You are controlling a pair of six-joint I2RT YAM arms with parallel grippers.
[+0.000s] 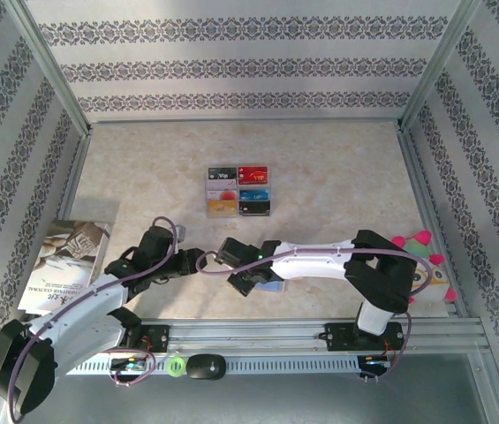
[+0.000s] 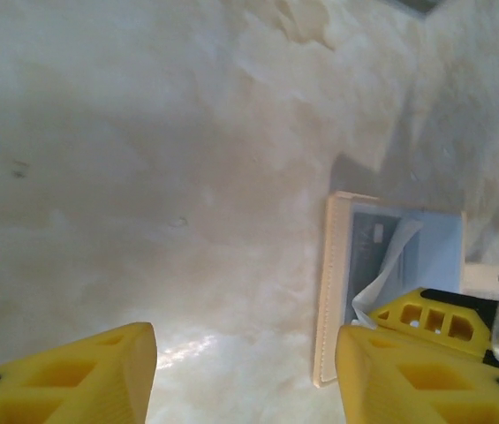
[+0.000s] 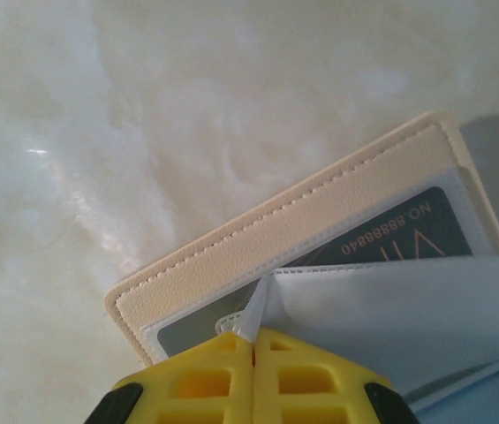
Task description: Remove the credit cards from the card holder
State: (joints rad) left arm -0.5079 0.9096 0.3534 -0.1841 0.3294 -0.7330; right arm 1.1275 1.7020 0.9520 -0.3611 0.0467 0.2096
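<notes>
The card holder [image 3: 302,230] lies open on the marble table, with a tan stitched edge and grey-blue clear sleeves. A dark credit card [image 3: 399,234] with printed digits sits in one pocket. My right gripper [image 3: 253,340] is shut, pinching the corner of a clear inner sleeve [image 3: 390,309] and pulling it up. From above, the holder [image 1: 273,285] peeks out under the right gripper [image 1: 247,281]. My left gripper [image 2: 245,353] is open over bare table just left of the holder [image 2: 330,291], nothing between its fingers. The right gripper's yellow fingers [image 2: 434,322] show beside it.
A grid of several colourful cards [image 1: 238,192] lies mid-table beyond the arms. A printed booklet [image 1: 68,261] lies at the left. A pink and green toy [image 1: 426,256] sits at the right by the frame. Patterned walls close in three sides.
</notes>
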